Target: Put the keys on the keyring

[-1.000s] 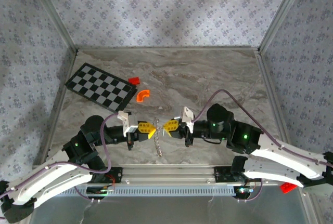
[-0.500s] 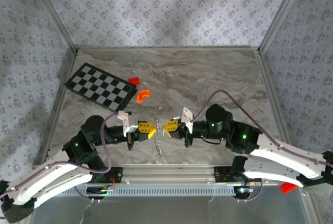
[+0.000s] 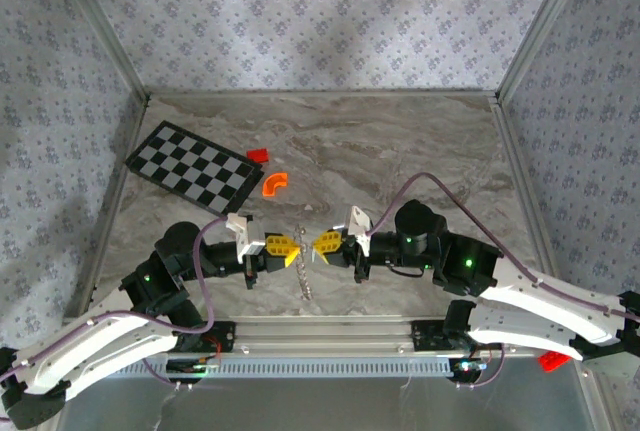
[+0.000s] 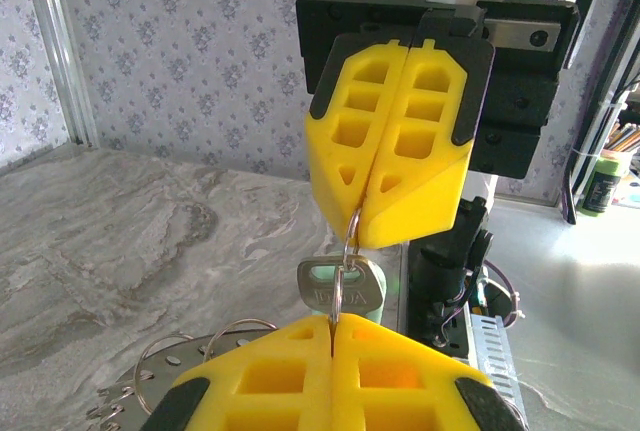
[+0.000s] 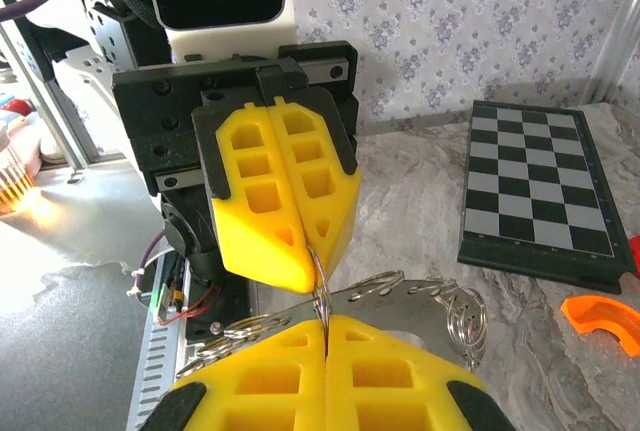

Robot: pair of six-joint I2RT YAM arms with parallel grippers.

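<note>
The keyring (image 3: pixel 305 269) is a grey disc fringed with small wire loops. It stands edge-on between the two arms in the top view, and its loops (image 5: pixel 455 311) spread out below the fingers in the right wrist view. Two small linked loops are held, one in each gripper. My left gripper (image 3: pixel 293 253) is shut on one, and my right gripper (image 3: pixel 317 244) is shut on the other tip to tip. A silvery key (image 4: pixel 340 286) with a pale green back hangs on those loops between the yellow fingertips. In the right wrist view the same linked loops run from my right gripper (image 5: pixel 325 321) up into the left one (image 5: pixel 312 251).
A checkerboard (image 3: pixel 195 166) lies at the back left. An orange curved bit (image 3: pixel 274 183) and a small red block (image 3: pixel 258 155) lie beside it. Patterned walls close in three sides. A metal rail (image 3: pixel 320 329) runs along the near edge.
</note>
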